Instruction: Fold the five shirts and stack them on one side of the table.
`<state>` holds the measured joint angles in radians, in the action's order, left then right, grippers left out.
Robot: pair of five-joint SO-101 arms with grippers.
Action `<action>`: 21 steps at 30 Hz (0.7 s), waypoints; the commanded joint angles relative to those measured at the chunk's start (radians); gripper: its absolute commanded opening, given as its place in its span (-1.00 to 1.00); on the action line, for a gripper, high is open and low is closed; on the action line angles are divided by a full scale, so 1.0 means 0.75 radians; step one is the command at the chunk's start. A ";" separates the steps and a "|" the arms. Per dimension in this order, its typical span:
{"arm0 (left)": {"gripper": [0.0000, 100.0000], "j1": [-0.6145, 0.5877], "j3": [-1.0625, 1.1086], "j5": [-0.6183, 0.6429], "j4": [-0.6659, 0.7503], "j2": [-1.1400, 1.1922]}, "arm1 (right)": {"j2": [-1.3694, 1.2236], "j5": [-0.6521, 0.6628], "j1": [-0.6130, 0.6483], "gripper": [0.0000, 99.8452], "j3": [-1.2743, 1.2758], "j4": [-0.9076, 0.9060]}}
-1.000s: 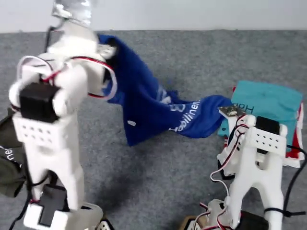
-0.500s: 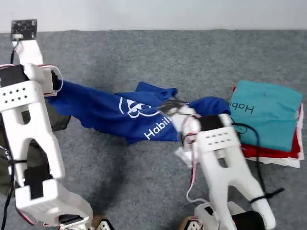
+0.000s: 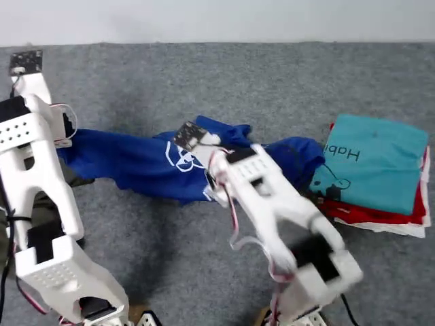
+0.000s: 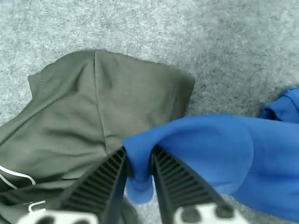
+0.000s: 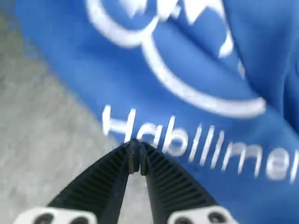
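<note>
Swinging left over blue shirt (image 3: 129,163): R pincer (image 5: 134,161).

Robot lab bench: grey felt-covered table (image 3: 292,81), plain white wall (image 3: 217,20).

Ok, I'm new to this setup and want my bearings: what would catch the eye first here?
A blue shirt sprawls unfolded across the middle of the grey table, one end pinched in the left gripper above an olive shirt. The right gripper hangs shut at the blue shirt's printed edge. At the table's right side sits a folded stack, teal on top of red.
</note>
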<state>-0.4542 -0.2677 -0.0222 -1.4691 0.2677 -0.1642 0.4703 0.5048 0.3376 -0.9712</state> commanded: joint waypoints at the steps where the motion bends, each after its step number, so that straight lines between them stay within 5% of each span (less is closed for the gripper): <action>1: -0.88 -0.008 -0.011 -0.010 0.020 -0.016 | -0.285 -0.012 -0.013 -0.98 -0.395 -0.026; 13: -0.88 -0.008 -0.005 -0.010 -0.037 -0.016 | -0.967 -0.012 -0.185 -0.98 -1.622 -0.257; 21: -0.88 -0.010 -0.009 -0.010 -0.018 -0.016 | -1.138 -0.020 -0.079 -0.98 -2.164 -0.856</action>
<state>-0.4542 -0.2677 -0.0222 -1.4891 0.2677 -1.0173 0.4657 0.4035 -1.1216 -1.4546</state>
